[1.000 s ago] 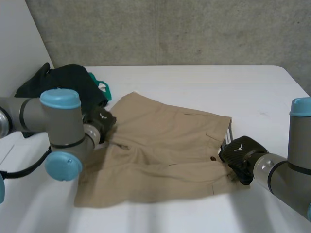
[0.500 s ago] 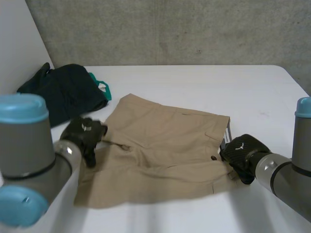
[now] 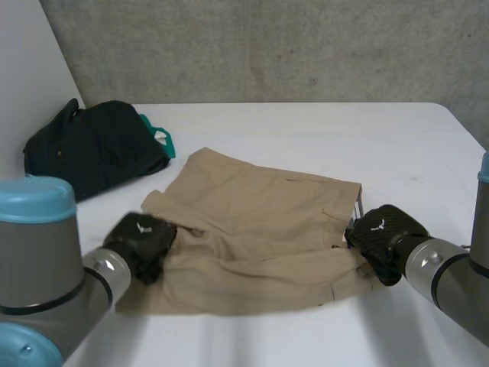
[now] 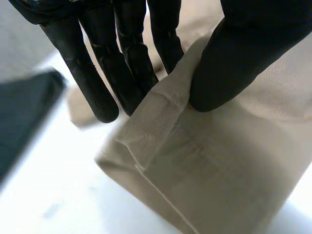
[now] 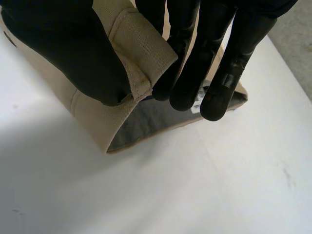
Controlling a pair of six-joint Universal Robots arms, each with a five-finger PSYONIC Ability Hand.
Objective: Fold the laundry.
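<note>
Shorts [image 3: 260, 237]: tan pair, spread mid tabletop [image 3: 306, 130], waistband end at the right hand, leg end at the left hand; near edge rumpled.
Left hand [image 3: 141, 245]: closed in a pinch on the near leg-end corner, w/ a fold of cloth caught btw thumb and fingers [image 4: 129, 68].
Right hand [image 3: 382, 233]: pinching too, thumb against fingers [image 5: 187, 58], on the waistband edge.
Handling: looks like light, soft woven cloth. Prob. limp in the middle, so it should sag btw the two grips. Not fragile, not slick.
Where to hold: waistband & hems. They're doubled, stitched and stiffer, so less likely to slide out of a pinch. The two near corners suit a lengthwise fold; raise both evenly or the fold goes skew.
Head view gives: the whole layout, i.e. both arms, the shorts' outline, and a dark garment [image 3: 92, 149] w/ green trim bundled at the far left, apart from the shorts.
Wrist views give: the pinches themselves, which the backs of the hands hide from above. Right wrist view also shows grey lining and a small label inside the waistband.
</note>
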